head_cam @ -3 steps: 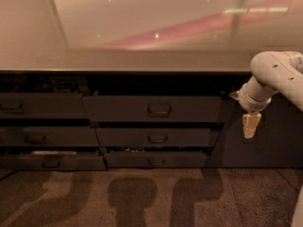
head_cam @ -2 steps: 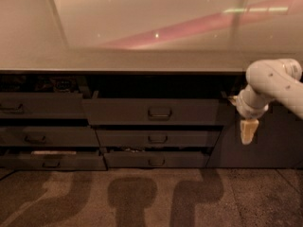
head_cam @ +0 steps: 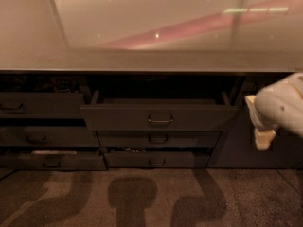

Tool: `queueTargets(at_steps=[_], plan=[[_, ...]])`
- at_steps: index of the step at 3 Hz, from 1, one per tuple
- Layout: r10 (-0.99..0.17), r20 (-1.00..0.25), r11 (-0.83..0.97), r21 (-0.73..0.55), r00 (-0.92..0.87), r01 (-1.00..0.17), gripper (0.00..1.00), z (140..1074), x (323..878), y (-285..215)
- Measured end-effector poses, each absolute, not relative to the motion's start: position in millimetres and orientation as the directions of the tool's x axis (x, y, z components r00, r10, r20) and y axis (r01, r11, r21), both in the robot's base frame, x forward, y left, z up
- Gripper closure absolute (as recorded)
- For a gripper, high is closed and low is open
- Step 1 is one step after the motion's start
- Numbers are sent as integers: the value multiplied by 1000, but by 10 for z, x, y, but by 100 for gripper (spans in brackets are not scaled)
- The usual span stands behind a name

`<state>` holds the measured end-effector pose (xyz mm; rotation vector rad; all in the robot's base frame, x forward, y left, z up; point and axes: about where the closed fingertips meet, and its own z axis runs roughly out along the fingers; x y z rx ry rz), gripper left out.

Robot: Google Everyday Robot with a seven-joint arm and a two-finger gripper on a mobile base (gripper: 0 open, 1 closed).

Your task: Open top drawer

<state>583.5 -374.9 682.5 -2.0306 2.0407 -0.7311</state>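
Top drawer [head_cam: 118, 118] already stands pulled out, probably enough; your gripper [head_cam: 264, 139] hangs right, off the handle [head_cam: 160, 120], grip open.

Pale countertop [head_cam: 142, 60] on top, pink streak reflected in it. Two narrow drawers [head_cam: 158, 139] in the centre stack, three more in the left stack [head_cam: 42, 137]. Bottom-left drawer [head_cam: 52, 161] is ajar, something white [head_cam: 53, 152] inside. Plain panel [head_cam: 234, 148] far right, behind the gripper [head_cam: 263, 139]. Carpet [head_cam: 142, 197] with shadows below.
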Motion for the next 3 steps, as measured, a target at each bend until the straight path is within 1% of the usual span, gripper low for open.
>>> queueTargets(at_steps=[1, 2, 3], plan=[[-942, 331, -99, -405, -45, -909, 0, 6533, 5490, -3652], [-925, 376, -104, -375, -49, -921, 0, 6306, 5267, -3755], [-925, 376, -104, -375, -49, -921, 0, 6306, 5267, -3755]])
